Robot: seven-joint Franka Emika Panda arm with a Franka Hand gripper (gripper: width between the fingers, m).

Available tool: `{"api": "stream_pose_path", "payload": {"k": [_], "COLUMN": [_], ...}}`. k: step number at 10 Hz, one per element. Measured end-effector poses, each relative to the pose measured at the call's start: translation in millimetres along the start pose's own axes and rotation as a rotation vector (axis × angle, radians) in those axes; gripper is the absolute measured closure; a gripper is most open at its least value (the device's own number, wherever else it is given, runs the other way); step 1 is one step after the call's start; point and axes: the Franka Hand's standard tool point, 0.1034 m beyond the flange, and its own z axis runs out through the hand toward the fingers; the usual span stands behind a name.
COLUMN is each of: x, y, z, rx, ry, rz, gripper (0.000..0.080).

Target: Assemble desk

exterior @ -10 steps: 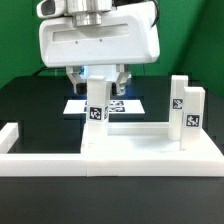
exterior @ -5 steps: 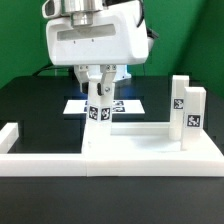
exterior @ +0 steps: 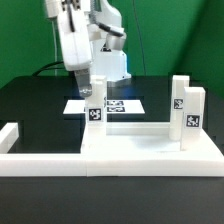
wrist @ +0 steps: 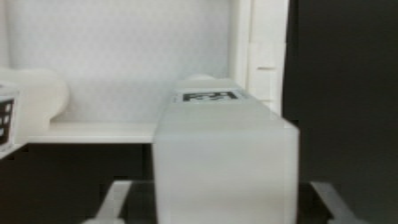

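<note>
Black table (exterior: 40,105) carries desk top (exterior: 150,145), marker board (exterior: 122,104).

Desk top (exterior: 150,150) was white all over. Desk legs (exterior: 185,108) were white too. Each leg wore small square tag (exterior: 187,121) with black and white blocks. Worktop (exterior: 40,105) was black. Marker board (exterior: 122,105) was white with black square patterns. Border bars (exterior: 30,165) were white. Robot arm (exterior: 85,45) was white. Wall behind (exterior: 190,40) was green.
</note>
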Motion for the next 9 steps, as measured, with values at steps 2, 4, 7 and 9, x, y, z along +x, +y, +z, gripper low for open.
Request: {"api": "stream_pose_path", "payload": {"k": [2,4,7,9], "x": [-0.7,-3.1,-1.8,-0.7], "y": [-0.4,-2.1,-1.0,-0.9], "z": [0.2,4.4,5.9,5.7], "rx": [0.001,0.011,0.005,0.001], "ry": [0.002,0.019,0.025,0.028], "rz": [-0.03,-0.274,-0.499,-0.613], "gripper": [0.0503,0.0378,0.0176,0.0154]}}
